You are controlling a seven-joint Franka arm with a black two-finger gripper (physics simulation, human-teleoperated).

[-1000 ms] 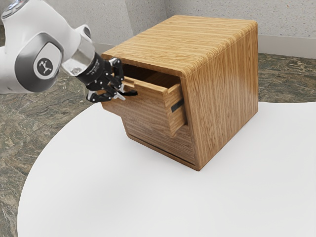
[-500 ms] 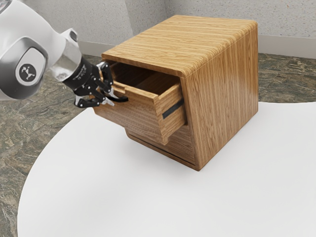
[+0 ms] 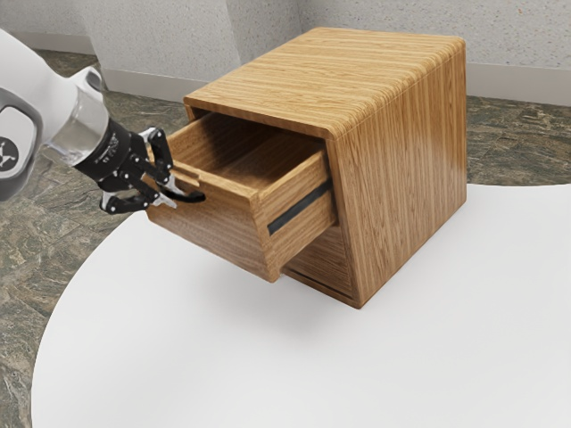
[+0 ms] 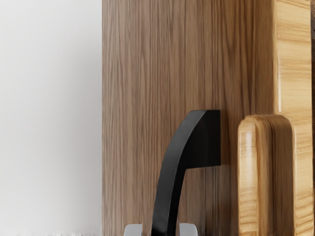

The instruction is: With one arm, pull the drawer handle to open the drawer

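The black gripper [image 3: 169, 185] pinches the black drawer handle [image 3: 187, 197] from two sides at the front of the drawer [image 3: 223, 223], which juts well out of the wooden cabinet [image 3: 401, 152], a hold that should let the arm pull it straight outward.

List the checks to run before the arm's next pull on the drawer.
1. Pincer shut on the handle: ok.
2. Drawer partly out of the cabinet: ok.
3. Drawer at full travel: cannot tell.
4. Drawer underside off the table: ok.
5. Cabinet standing flat on the table: ok.
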